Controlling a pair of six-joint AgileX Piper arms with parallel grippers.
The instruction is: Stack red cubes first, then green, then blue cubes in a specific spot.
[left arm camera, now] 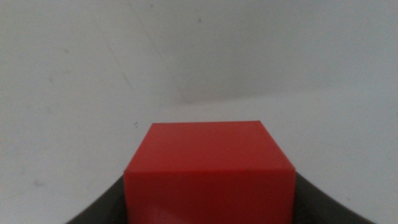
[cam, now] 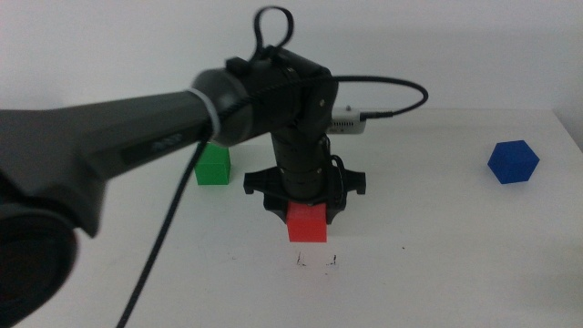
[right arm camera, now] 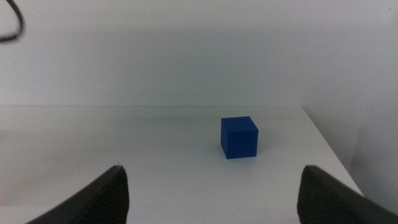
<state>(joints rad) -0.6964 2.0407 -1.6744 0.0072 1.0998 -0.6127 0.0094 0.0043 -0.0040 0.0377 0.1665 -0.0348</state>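
Observation:
My left gripper (cam: 307, 221) is shut on the red cube (cam: 307, 223) and holds it just behind and slightly above the spot marked by two black pen ticks (cam: 315, 262). The red cube (left arm camera: 208, 168) fills the left wrist view between the jaws. The green cube (cam: 213, 165) sits on the table behind the left arm. The blue cube (cam: 513, 162) sits at the far right, and it also shows in the right wrist view (right arm camera: 239, 137). My right gripper (right arm camera: 211, 193) is open and empty, well back from the blue cube, out of the middle view.
The white table (cam: 455, 264) ends at its right edge near the blue cube. The left arm and its black cable (cam: 168, 228) cross the left half. A lone black speck (cam: 405, 249) lies right of the ticks.

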